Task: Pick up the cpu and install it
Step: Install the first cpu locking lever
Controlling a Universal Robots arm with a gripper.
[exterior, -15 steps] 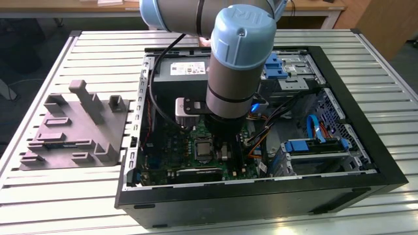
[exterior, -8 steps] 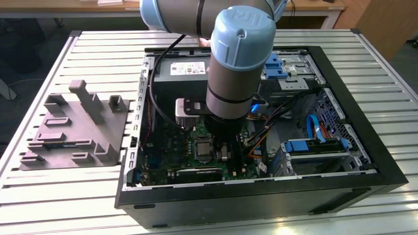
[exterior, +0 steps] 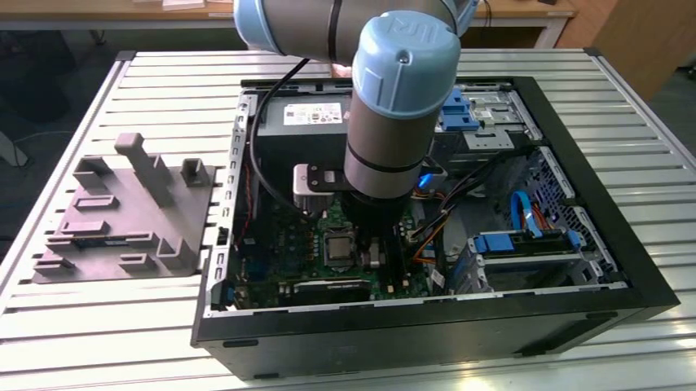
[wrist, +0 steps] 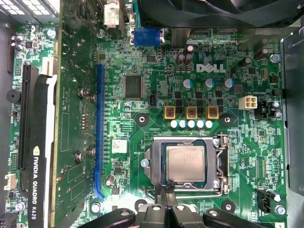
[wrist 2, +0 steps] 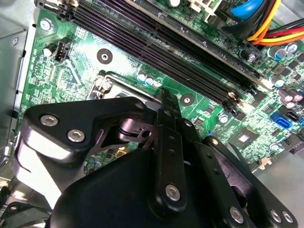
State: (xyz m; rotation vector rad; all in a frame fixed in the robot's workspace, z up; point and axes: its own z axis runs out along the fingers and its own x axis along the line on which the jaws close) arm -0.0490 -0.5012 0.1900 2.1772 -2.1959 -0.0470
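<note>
One cpu (wrist: 185, 163) here, sitting flat inside the socket frame (wrist: 219, 164) on the motherboard (wrist: 142, 128), so apparently already seated. Just beside the socket's edge: the hand (wrist: 164, 202), tips pressed together, pinching nothing, hovering low. Probably parked close for lining things up. Well off from the socket, power supply (exterior: 299, 114) at the case's back.

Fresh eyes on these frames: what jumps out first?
The arm with pale blue joints reaching down into the open computer case on the slatted table. In the first wrist view, the silvery cpu lies inside the metal-framed socket on the green motherboard, and the black gripper sits at the socket's edge.
</note>
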